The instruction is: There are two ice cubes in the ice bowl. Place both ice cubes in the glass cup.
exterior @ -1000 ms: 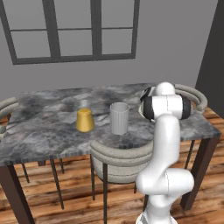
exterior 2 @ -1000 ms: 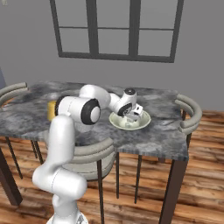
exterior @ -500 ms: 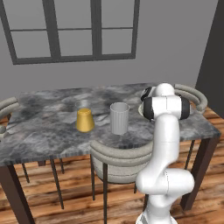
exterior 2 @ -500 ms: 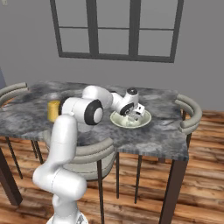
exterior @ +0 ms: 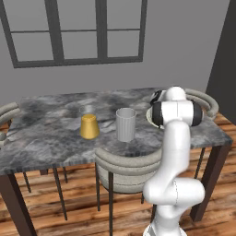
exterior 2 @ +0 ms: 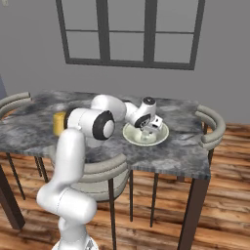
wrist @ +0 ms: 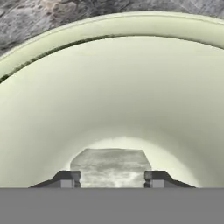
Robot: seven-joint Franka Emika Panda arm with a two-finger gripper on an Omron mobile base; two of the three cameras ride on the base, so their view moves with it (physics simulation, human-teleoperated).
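Note:
The cream-white ice bowl [exterior 2: 131, 137] sits on the marble table, right of centre, and its rim [wrist: 109, 26] arches across the hand view. My gripper [exterior 2: 147, 132] reaches down into the bowl. In the hand view, a pale ice cube [wrist: 111, 165] lies on the bowl floor, and my gripper [wrist: 112, 178] has its two fingertips pressed against the cube's left and right sides. The glass cup [exterior: 125, 124], a ribbed grey tumbler, stands upright left of the bowl, about a hand's width away. The arm's elbow hides most of the bowl [exterior: 149, 116] in the left base view.
A short yellow cup [exterior: 89, 126] stands left of the tumbler, with a faint small clear glass [exterior: 88, 109] behind it. A round-backed chair [exterior: 129, 162] is tucked under the table's near edge. Another chair [exterior 2: 213, 126] stands at the table's right end.
The fingers have closed inward from wide open onto the ice cube. The arm has hardly moved and stays over the bowl.

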